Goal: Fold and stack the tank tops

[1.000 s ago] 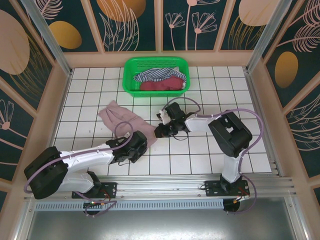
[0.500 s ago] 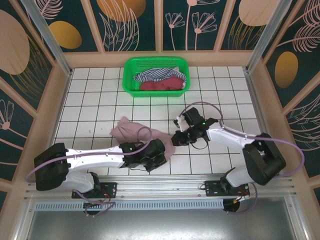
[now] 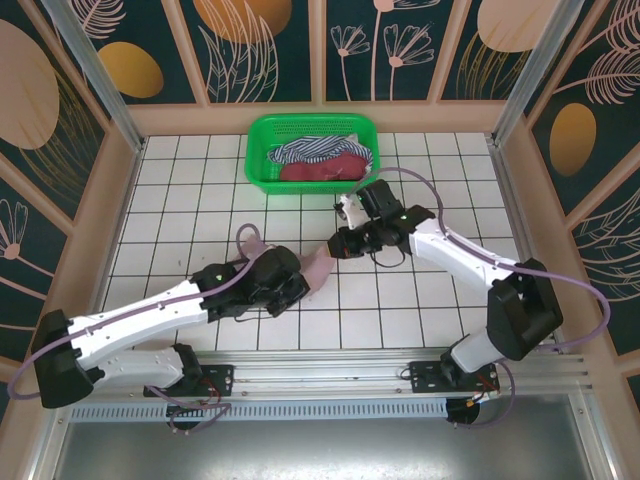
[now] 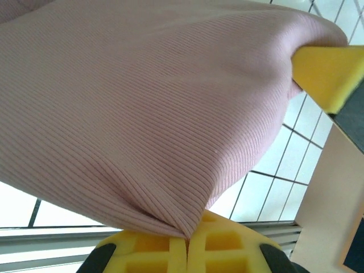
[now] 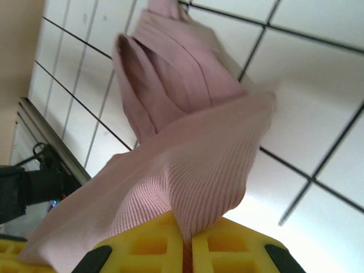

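Evidently both claws are clamped tight on the mauve-pink tank top [image 3: 318, 268]. The left gripper [image 4: 186, 239] pinches a puckered edge of the ribbed cloth between its yellow pads [image 4: 227, 250], and the right gripper [image 5: 187, 242] bites another edge the same way. Held at two points, the top hangs bunched between them over the middle of the white tiled table [image 3: 390, 320] (probably so it can be drawn out flat for folding). The striped top [image 3: 300, 150] and maroon top [image 3: 320, 172] lie in the green basket [image 3: 255, 150] at the far side, not yet folded
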`<state>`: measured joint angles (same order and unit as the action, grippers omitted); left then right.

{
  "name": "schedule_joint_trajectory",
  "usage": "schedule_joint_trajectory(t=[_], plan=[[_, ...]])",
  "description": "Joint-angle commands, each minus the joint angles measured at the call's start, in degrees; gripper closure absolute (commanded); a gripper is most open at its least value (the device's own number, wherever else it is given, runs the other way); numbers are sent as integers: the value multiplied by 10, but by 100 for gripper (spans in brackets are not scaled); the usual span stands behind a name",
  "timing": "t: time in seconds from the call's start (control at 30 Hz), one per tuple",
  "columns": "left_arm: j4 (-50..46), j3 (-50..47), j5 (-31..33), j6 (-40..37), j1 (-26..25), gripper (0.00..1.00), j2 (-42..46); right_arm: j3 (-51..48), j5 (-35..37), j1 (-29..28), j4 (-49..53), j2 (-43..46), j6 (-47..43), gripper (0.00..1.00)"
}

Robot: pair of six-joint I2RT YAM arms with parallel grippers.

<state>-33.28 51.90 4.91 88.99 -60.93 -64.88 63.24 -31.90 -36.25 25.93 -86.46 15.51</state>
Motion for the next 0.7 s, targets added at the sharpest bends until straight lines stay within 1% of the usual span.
schedule_joint_trajectory(t=[0.0,0.1,0.17,0.27,0.33,0.43,0.53,0.67], plan=[[-83,-11,27,-10,33,100,39,57,-21,-13,-43,-47,6,89],[-78,-37,18,-47,96,100,61,109,-24,-24,-39,-105,6,88],[-40,-58,-7,-74,134,100,55,135,-25,-31,-40,-134,2,88],[4,-57,-27,-90,144,100,28,144,-26,-32,-47,-145,1,88],[15,-57,-52,-94,144,100,17,132,-20,-30,-41,-133,-1,88],[0,-86,-42,-72,150,100,54,117,-28,-28,-79,-133,28,88],[-9,-111,-40,-73,183,100,87,149,-26,-43,-91,-166,26,87],[18,-122,-53,-105,223,99,70,173,-29,-44,-95,-202,20,87]])
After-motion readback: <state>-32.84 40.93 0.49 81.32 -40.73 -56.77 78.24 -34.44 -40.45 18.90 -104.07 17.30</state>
